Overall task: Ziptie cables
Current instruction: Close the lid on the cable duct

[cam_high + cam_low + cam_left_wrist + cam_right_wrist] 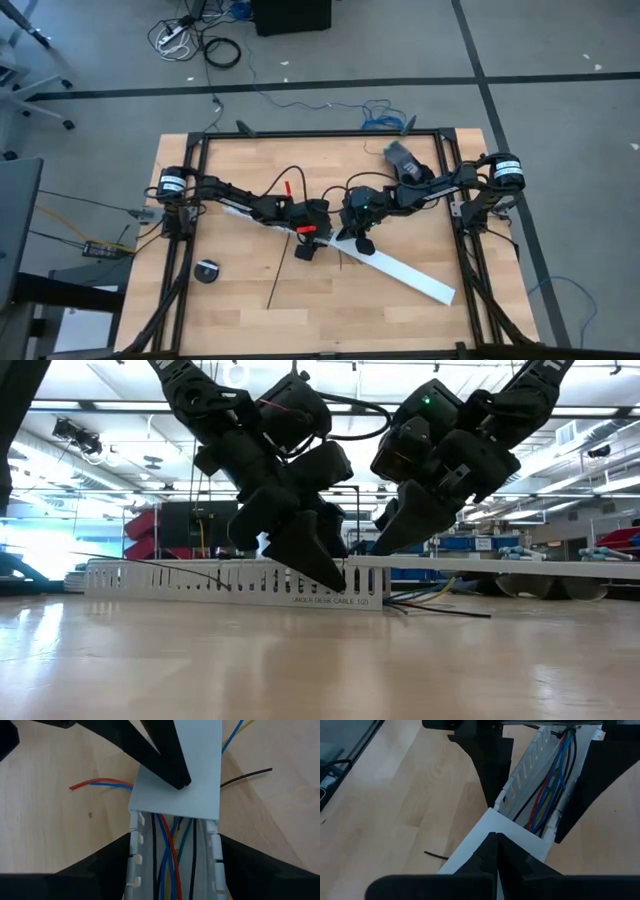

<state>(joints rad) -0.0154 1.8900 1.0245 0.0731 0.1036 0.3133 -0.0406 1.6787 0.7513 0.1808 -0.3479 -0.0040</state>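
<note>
Item: the white slotted cable channel (400,268), which we find lying diagonally across the wooden table (250,310), its flat cover (182,795) on the half nearer the right arm, the other half uncovered.

Item: the cables (170,855), which we record as red, blue, yellow, green and black wires lying lengthwise inside the uncovered trough; a few loose ends stray out onto the wood beside it.

Item: the ziptie (273,285), a thin black strip we see sticking out from the channel, its free end raised above the table, apart from both grippers, on the side of the channel toward the table's near edge.

Item: the left gripper (308,236), its arm reaching in low from the left mount. We see its fingers (492,767) spread wide, one on either side of the channel, tips down near the table.

Item: the right gripper (360,238), its arm bent inward from the right mount. We see its fingers (165,757) pressed together, their tip resting on the cover just beside its end.
</note>
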